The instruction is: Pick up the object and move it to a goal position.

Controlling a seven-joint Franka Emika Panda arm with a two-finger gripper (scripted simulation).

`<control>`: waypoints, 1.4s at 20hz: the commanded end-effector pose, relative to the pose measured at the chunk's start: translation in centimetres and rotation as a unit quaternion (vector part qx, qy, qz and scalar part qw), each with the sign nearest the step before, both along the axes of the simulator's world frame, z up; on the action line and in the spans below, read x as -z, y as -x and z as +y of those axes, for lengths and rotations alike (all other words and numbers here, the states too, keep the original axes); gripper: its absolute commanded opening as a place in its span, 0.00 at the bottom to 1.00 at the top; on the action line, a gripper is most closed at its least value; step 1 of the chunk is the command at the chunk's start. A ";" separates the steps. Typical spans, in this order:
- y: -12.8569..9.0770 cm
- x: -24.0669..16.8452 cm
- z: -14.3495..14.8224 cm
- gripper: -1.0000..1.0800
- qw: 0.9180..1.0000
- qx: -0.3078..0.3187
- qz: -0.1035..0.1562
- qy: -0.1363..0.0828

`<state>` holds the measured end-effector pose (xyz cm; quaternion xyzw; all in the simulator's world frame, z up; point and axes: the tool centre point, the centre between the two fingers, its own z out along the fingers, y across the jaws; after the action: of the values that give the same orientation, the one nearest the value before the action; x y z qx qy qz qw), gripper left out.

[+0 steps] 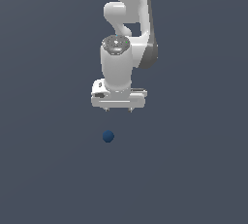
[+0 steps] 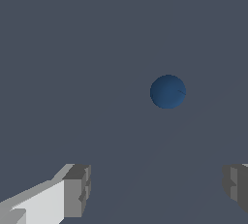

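1. The white gripper [image 1: 118,110] hangs from the arm [image 1: 127,19] with its fingers pointing down, and they hold nothing.
2. In the wrist view the two grey fingertips [image 2: 77,190] stand spread wide, with bare floor between them.
3. The dark blue ball [image 1: 108,136] sits on the flat grey floor [image 1: 43,169], apart from the gripper, a little toward the exterior view's left of its middle.
4. From the wrist camera the ball [image 2: 167,91] shows ahead of the fingertips, touching neither.
5. How high the gripper hangs above the floor I cannot really judge from here.
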<state>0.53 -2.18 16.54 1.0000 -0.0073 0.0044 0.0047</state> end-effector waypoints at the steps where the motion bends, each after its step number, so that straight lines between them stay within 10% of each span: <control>1: 0.0 0.0 0.0 0.96 1.000 0.000 0.000 0.000; 11: -1.2 -2.3 2.5 0.96 0.999 -0.036 -0.026 0.004; 28: -4.0 2.8 -1.4 0.96 1.000 0.002 -0.011 -0.001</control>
<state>4.18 -2.84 14.69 0.9998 -0.0028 0.0178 0.0038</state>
